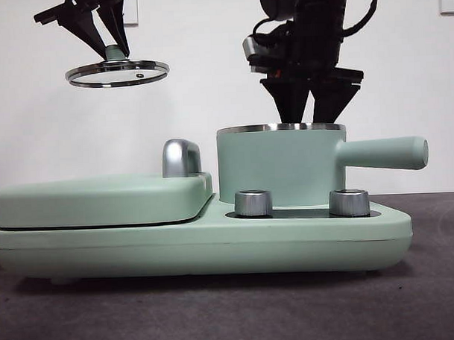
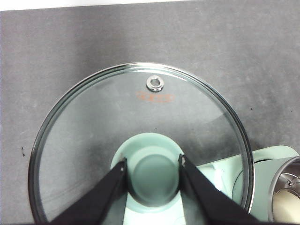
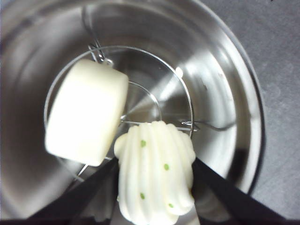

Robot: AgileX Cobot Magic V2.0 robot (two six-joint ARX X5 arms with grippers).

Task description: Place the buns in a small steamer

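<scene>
Right wrist view: my right hand (image 3: 157, 187) grips the soft ridged bun (image 3: 156, 171) by its sides inside the small steamer (image 1: 281, 168), beside the smooth bun (image 3: 86, 112). Squeeze lightly; it dents. My left hand (image 2: 153, 166) clamps the lid (image 2: 140, 140) knob.

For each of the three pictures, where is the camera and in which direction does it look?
Front view: low at table height, looking level at the steamer; both arms show above.
Left wrist view: on the left arm, looking down at the lid; the left claw grips its knob.
Right wrist view: on the right arm, looking down into the steamer; the right claw holds the ridged bun beside the smooth bun.
Shared: front and left wrist views both show the lid.
</scene>
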